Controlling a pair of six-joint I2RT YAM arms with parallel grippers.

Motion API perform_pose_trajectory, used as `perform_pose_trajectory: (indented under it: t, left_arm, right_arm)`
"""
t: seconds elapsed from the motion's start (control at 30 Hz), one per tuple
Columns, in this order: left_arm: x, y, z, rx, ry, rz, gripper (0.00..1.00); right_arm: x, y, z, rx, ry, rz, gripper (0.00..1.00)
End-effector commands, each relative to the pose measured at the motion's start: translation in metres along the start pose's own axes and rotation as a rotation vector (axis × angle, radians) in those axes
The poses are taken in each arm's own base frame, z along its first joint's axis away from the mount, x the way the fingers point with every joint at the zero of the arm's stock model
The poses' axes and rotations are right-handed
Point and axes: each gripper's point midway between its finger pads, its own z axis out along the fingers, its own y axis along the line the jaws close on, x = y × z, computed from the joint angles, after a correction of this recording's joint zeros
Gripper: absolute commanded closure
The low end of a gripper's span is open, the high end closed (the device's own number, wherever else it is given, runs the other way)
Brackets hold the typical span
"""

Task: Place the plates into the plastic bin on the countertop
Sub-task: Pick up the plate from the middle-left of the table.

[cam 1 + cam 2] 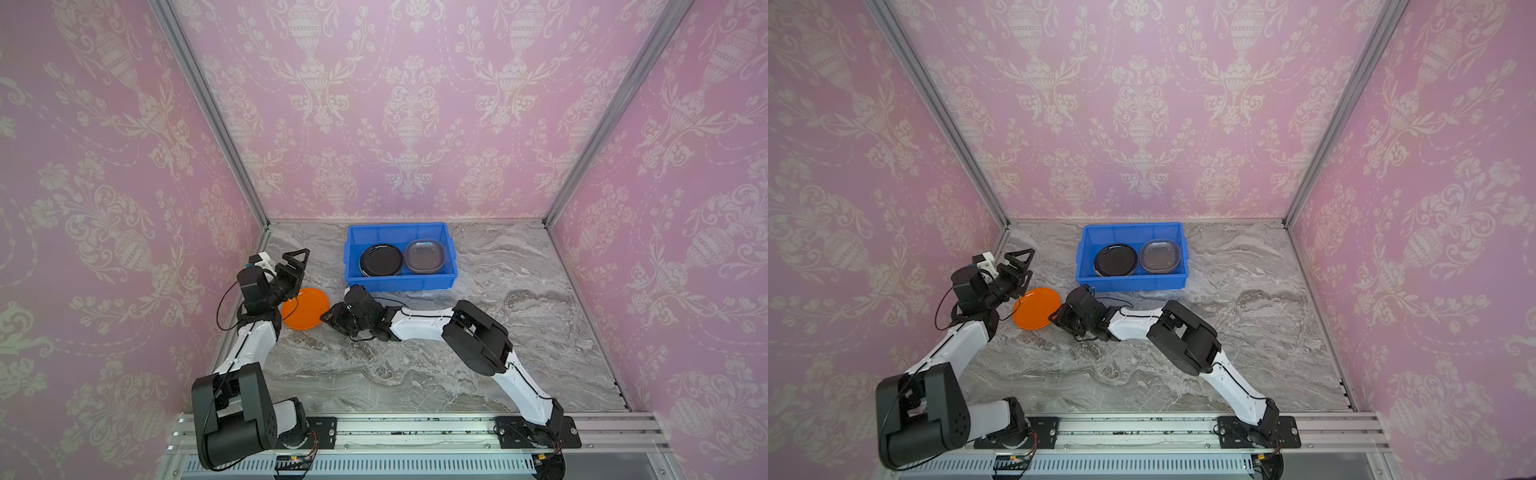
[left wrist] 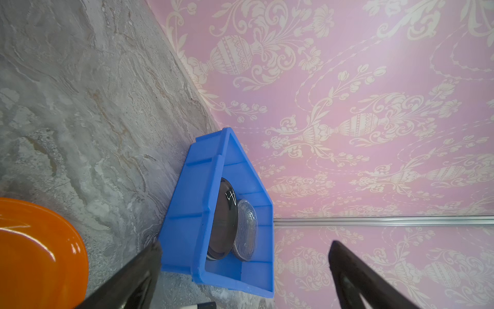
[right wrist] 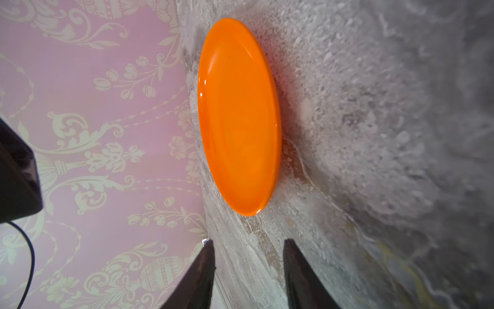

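Orange plate [image 1: 305, 308] flat on countertop [image 1: 498, 332], left of centre, outside blue bin [image 1: 399, 283]. Bin holds black plate [image 1: 381, 259] and glass plate [image 1: 424, 255]. Left gripper [image 2: 244, 247] spread wide, empty. Right gripper [image 3: 248, 242] part-spread, empty, just beside orange plate.

A blue rectangular plastic bin [image 1: 401, 281] was set at the back of the grey marble-patterned bench [image 1: 457, 365]. In it a black round plate [image 1: 381, 260] was laid left of a clear glass rounded-square plate [image 1: 424, 255]. An orange round plate [image 1: 307, 309] was laid on the bench, before the bin and to its left.
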Motion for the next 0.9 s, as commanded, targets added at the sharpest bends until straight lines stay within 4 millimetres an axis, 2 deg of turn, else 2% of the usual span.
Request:
perform_pose_trajectory:
  t: [0.0,0.17,0.53,0.63,0.87]
  left_arm:
    - [0.003,-0.001,-0.003,0.015,0.019,0.010,0.01]
    - [0.004,0.002,0.001,0.033,0.032,-0.012,0.01]
    - [0.007,0.010,0.005,0.038,0.037,-0.023,0.01]
    - [0.007,0.012,0.008,0.049,0.044,-0.034,0.01]
    - [0.006,0.015,0.011,0.054,0.041,-0.045,0.01]
  right_arm:
    - [-0.003,-0.012,0.013,0.042,-0.013,0.042,0.56]
    - [-0.008,-0.029,0.024,0.060,-0.028,0.090,0.57]
    - [-0.013,-0.052,0.045,0.127,-0.048,0.139,0.65]
    - [-0.011,-0.061,0.053,0.130,-0.027,0.173,0.69]
    - [-0.016,-0.072,0.054,0.131,-0.033,0.199,0.82]
